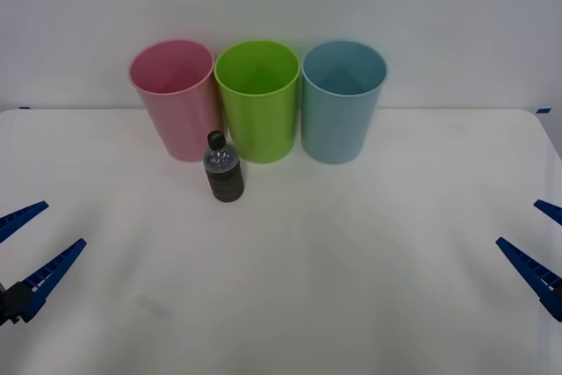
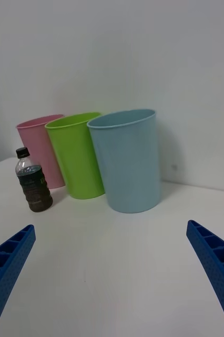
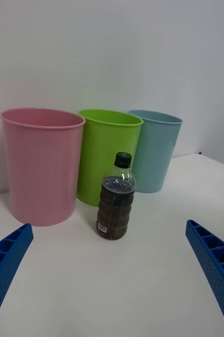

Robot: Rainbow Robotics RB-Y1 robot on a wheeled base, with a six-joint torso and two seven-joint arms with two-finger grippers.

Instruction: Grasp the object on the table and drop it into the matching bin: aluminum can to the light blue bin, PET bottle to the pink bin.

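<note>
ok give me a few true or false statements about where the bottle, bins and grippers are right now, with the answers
1. The PET bottle stands upright on the table. True.
2. The bottle lies inside the pink bin. False: it stands on the table in front of the bins, near the gap between the pink one and the lime green bin.
3. The light blue bin is the rightmost of the three in the front view. True.
4. The left gripper is shut on the bottle. False: it is open at the table's left edge, well apart from the bottle.
5. The right gripper is open at the table's right edge. True.
6. The bottle's cap is off. False: a black cap sits on it.
</note>
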